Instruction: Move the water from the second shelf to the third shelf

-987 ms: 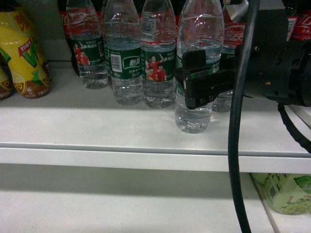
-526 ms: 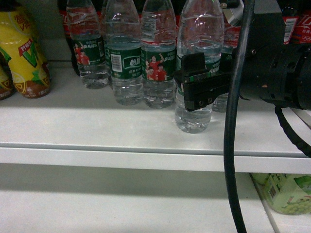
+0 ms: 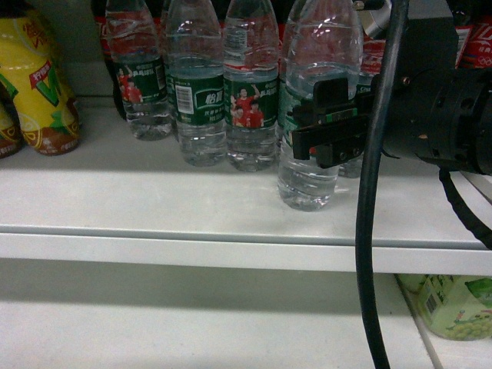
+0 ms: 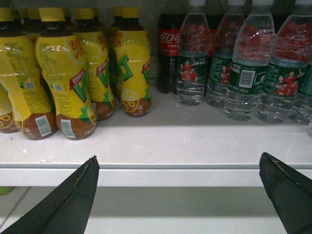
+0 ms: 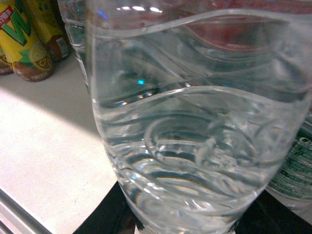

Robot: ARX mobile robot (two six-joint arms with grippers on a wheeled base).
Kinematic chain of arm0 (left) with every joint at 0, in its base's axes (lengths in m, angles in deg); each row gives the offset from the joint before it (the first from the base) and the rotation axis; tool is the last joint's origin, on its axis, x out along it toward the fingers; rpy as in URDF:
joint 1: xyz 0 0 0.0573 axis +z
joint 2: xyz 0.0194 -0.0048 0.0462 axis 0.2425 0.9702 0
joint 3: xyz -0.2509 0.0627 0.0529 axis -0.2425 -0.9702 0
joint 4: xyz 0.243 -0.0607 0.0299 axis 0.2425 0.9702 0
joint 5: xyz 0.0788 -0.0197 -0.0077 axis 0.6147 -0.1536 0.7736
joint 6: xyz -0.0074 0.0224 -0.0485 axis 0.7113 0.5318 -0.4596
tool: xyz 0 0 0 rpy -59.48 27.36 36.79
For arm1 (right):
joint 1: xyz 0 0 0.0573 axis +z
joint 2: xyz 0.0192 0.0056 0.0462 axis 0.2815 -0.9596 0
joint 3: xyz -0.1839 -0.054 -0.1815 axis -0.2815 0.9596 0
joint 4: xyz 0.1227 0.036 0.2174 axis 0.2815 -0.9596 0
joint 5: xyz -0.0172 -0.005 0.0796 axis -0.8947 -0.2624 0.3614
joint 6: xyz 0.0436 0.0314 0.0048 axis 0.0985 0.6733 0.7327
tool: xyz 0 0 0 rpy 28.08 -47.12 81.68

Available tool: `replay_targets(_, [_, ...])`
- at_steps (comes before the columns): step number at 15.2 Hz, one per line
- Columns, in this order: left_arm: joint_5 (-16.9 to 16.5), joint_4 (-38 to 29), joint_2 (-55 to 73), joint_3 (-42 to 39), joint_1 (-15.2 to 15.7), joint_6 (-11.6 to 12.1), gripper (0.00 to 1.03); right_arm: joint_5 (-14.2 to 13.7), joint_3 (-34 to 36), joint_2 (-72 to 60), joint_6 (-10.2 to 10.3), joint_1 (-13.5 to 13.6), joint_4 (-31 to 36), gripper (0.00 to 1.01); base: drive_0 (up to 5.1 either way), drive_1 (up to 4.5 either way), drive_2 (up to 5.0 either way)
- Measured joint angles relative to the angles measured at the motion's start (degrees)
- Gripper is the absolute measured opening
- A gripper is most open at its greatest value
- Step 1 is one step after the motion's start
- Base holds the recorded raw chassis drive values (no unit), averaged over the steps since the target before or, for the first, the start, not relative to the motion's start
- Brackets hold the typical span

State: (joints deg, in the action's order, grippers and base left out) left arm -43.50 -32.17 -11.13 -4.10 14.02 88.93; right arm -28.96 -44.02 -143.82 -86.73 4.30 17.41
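Right end effector (image 3: 327,127) clamped on the water (image 3: 315,100) at its label, beside the other bottles: full, heavy, slippery, thin-walled.

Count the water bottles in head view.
5 bottles. Three side by side at left; front bottle in the right claw; one mostly hidden behind it. More may be occluded.

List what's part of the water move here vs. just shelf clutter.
In the job:
- water bottle, front one, right gripper around its label
- shelf it stands on

Just there:
- other water bottles behind and left
- yellow tea bottles
- cola bottle
- green pack on the lower shelf
- left gripper, open, holding nothing
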Motion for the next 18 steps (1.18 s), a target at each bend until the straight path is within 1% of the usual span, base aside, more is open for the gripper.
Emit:
replay_targets(1, [0.02, 0.00, 0.00, 0.00, 0.00, 0.00, 0.98, -2.62, 3.72, 3.50, 0.79, -0.11, 0.26, 0.39, 0.0, 0.00, 0.0])
replay_targets(2, [0.00, 0.00, 0.00, 0.00, 0.00, 0.00, 0.98, -7.98, 9.46, 10.16, 2.25, -1.88, -2.19, 0.37, 0.0, 0.00, 0.0])
replay_targets(3, [0.00, 0.00, 0.00, 0.02, 0.00, 0.00, 0.98, -14.32, 15.56, 18.21, 2.64, -3.89, -5.11, 0.36, 0.0, 0.00, 0.0])
replay_targets(4, [0.00, 0.00, 0.00, 0.00, 0.00, 0.00, 0.98, -17.97, 20.96, 26.25, 2.67, -4.20, -8.79, 0.36, 0.0, 0.00, 0.0])
replay_targets(5, [0.02, 0.00, 0.00, 0.02, 0.00, 0.00, 0.98, -19.23, 22.91, 29.46, 2.69, -4.15, -10.56, 0.36, 0.0, 0.00, 0.0])
replay_targets(7, [0.02, 0.02, 0.00, 0.00, 0.00, 0.00, 0.98, -23.56, 27.06, 38.47, 2.69, -3.67, -14.25, 0.36, 0.0, 0.00, 0.0])
replay_targets(9, [0.00, 0.00, 0.00, 0.00, 0.00, 0.00, 0.98, -26.53, 28.79, 43.93, 2.91, -2.93, -15.85, 0.36, 0.0, 0.00, 0.0])
replay_targets(12, [0.00, 0.02, 0.00, 0.02, 0.00, 0.00, 0.98, -30.60, 31.08, 52.17, 3.98, -0.59, -20.79, 0.36, 0.0, 0.00, 0.0])
replay_targets(14, [0.00, 0.00, 0.00, 0.00, 0.00, 0.00, 0.98, -36.41, 32.02, 60.78, 4.63, 2.43, -25.40, 0.36, 0.0, 0.00, 0.0])
replay_targets(16, [0.00, 0.00, 0.00, 0.00, 0.00, 0.00, 0.98, -39.45, 32.09, 65.00, 5.18, 4.28, -27.32, 0.36, 0.0, 0.00, 0.0])
replay_targets(18, [0.00, 0.02, 0.00, 0.00, 0.00, 0.00, 0.98, -40.63, 32.09, 67.32, 5.38, 4.52, -28.41, 0.36, 0.0, 0.00, 0.0])
